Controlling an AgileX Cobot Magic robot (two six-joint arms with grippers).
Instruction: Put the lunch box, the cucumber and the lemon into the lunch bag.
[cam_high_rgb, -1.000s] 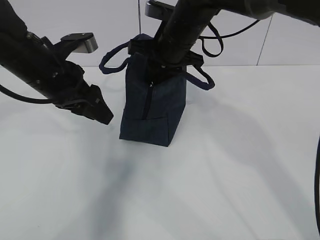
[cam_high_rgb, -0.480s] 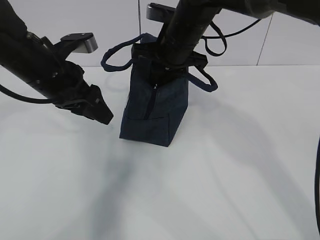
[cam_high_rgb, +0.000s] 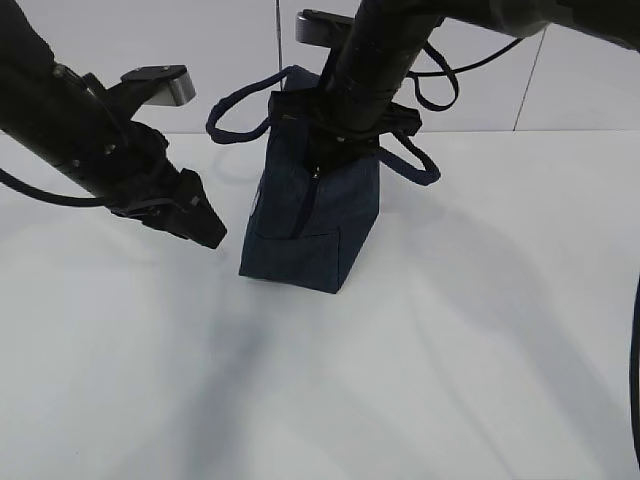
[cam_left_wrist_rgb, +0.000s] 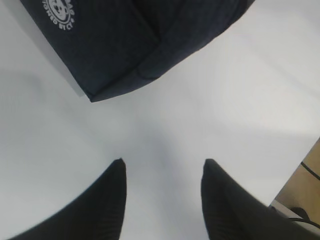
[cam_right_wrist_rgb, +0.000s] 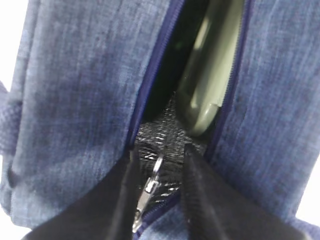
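The dark navy lunch bag stands on the white table, its top leaning right. My right gripper is at the bag's top. In the right wrist view its jaws stand a little apart, astride the silver zipper pull, not closed on it. The lunch box's pale green lid shows inside the open zipper slot. The cucumber and the lemon are hidden. My left gripper is open and empty, left of the bag, above the table. The bag's corner and white logo show ahead of it.
The bag's two loop handles hang out to both sides. A white wall stands behind the table. The table's edge shows at the lower right of the left wrist view.
The bag's top has shifted slightly right with my right gripper, and the handles moved with it. The left arm has not moved.
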